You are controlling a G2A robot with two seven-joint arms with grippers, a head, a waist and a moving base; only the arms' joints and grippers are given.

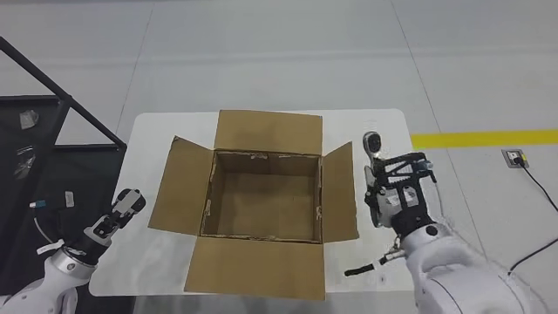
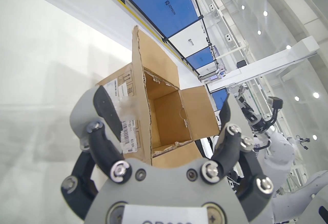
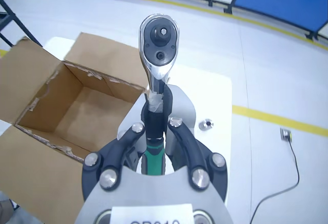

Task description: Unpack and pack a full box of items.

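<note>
Box stands open, 4 flaps out, at centre of tabletop. R claw grasps ratchet just beside box's right flap. L claw is released, near tabletop's left edge.

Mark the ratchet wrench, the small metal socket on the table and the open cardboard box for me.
Chrome ratchet wrench with green handle (image 3: 159,40): right wrist view, on its round head.
Small silver metal socket (image 3: 206,124): right wrist view, on its open end.
Open brown cardboard box (image 1: 268,131): top view, on its far flap.
</note>
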